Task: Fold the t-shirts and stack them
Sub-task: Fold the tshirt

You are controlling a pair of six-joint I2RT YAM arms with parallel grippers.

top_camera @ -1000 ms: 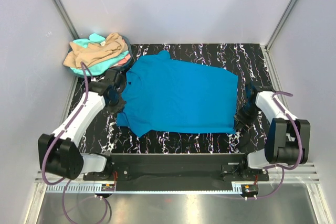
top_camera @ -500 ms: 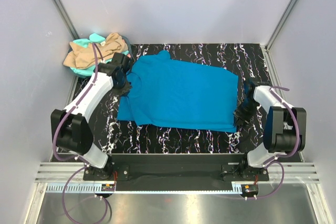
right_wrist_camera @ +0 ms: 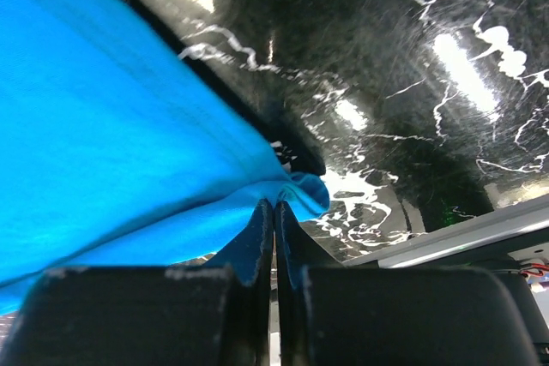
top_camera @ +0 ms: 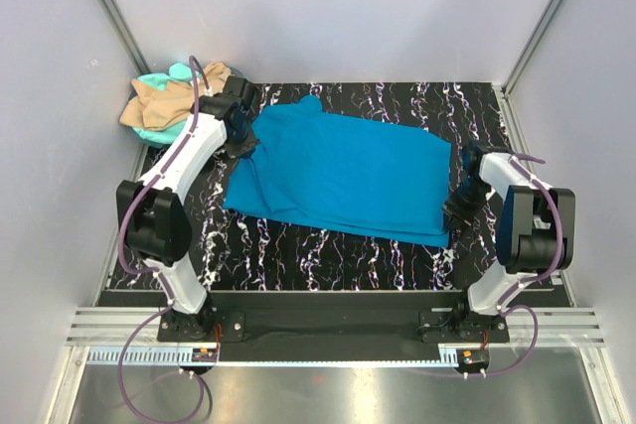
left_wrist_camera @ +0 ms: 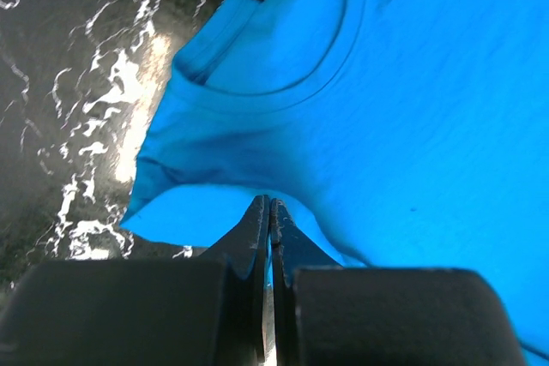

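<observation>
The left gripper and the right gripper are each pinching one end of the blue t-shirt.

The left gripper's jaws are pressing together on a fold of cloth just below the collar. The right gripper's jaws are clamping the hem corner at the shirt's right end, near the table's right edge. The shirt is lying spread across the middle of the black marbled table. A pile of t-shirts, tan over mint, is sitting at the far-left corner, just beside the left arm.
</observation>
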